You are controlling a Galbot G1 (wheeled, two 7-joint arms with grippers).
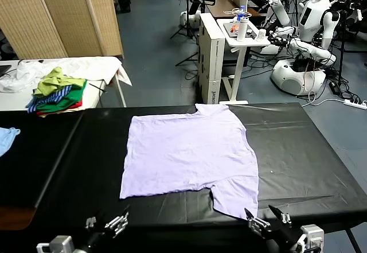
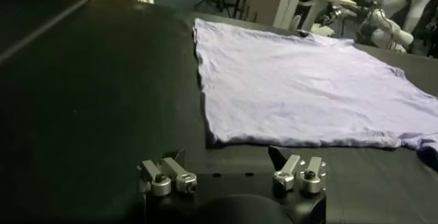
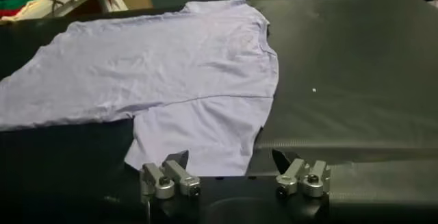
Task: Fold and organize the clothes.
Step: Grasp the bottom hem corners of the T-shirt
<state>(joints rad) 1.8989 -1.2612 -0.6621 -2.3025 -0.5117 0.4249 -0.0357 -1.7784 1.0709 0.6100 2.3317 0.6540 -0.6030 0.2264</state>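
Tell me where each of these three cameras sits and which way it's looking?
Head: high up, looking down at the lavender T-shirt on the black table; both open grippers, left gripper and right gripper, at its near edge.
Left wrist: behind its gripper, facing the shirt's hem.
Right wrist: behind its gripper, facing a sleeve.
All three share the shirt.

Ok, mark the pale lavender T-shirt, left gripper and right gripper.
pale lavender T-shirt [image 1: 186, 152], head view, mid-body.
left gripper [image 2: 231, 174], left wrist view, between open fingertips.
right gripper [image 3: 231, 169], right wrist view, between open fingertips.
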